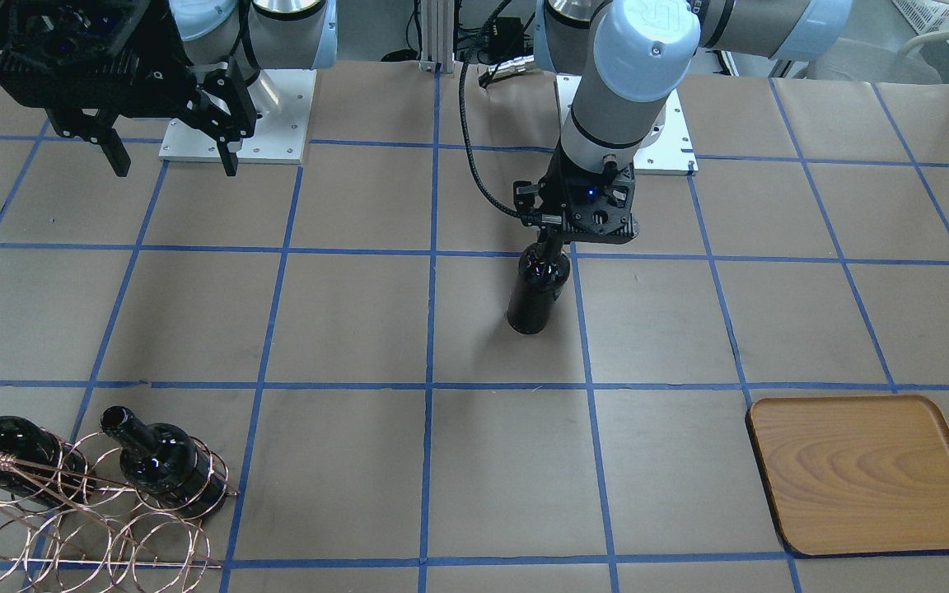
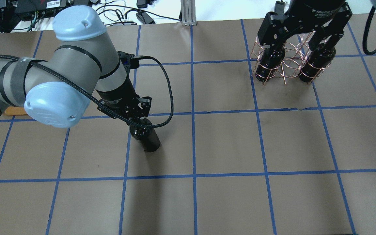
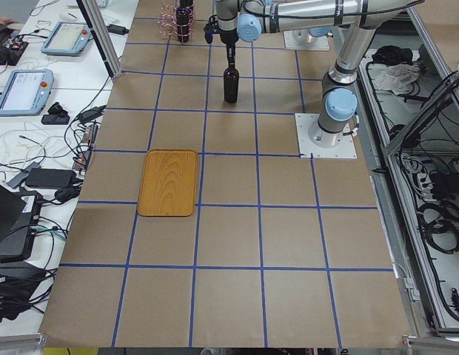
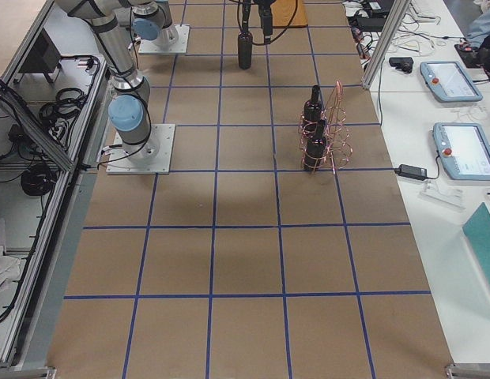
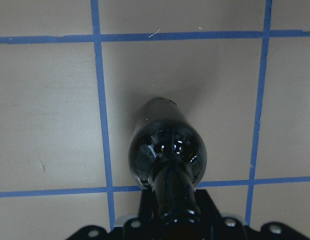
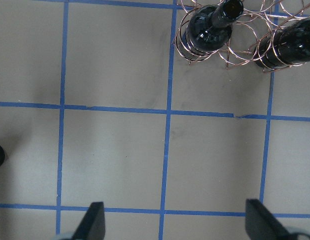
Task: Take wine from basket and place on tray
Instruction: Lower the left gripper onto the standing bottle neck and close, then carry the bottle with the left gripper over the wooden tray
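Next, with left gripper (image 1: 553, 241) clamped on the neck of the upright wine bottle (image 1: 536, 288), carry level toward wooden tray (image 1: 870, 478); hold released right gripper (image 1: 175, 161) clear.

Passage: bare tabletop (image 1: 672, 329) between the wine (image 1: 536, 292) I hold and tray (image 1: 866, 473), open to my reach. Obstacles: basket (image 1: 87, 527) with two bottles (image 1: 165, 469), well apart at the opposite end
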Robot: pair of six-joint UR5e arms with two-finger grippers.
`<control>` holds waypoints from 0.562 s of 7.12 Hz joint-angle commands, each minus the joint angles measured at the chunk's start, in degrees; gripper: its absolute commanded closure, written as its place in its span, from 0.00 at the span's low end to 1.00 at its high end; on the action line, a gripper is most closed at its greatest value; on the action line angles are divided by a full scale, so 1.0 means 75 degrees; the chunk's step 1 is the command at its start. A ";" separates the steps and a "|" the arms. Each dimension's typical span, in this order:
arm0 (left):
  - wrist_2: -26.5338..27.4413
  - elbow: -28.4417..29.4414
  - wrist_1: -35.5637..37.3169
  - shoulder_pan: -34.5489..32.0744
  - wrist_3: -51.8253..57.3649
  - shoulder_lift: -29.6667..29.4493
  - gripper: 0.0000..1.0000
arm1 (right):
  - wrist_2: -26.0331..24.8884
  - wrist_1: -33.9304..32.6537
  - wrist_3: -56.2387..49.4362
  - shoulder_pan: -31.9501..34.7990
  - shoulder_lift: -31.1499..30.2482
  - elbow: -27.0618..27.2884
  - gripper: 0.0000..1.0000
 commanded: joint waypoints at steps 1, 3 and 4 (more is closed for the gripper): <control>0.0335 0.0658 -0.0031 0.0117 0.0365 -0.0082 1.00 | -0.0034 0.0325 0.0213 -0.0008 0.0023 -0.0103 0.00; 0.0456 0.1736 -0.0241 0.0827 0.1070 -0.0595 1.00 | -0.0045 0.0374 0.0261 -0.0008 -0.0011 -0.0116 0.00; 0.0479 0.2402 -0.0521 0.1412 0.1988 -0.0888 1.00 | -0.0045 0.0385 0.0261 -0.0020 -0.0012 -0.0104 0.00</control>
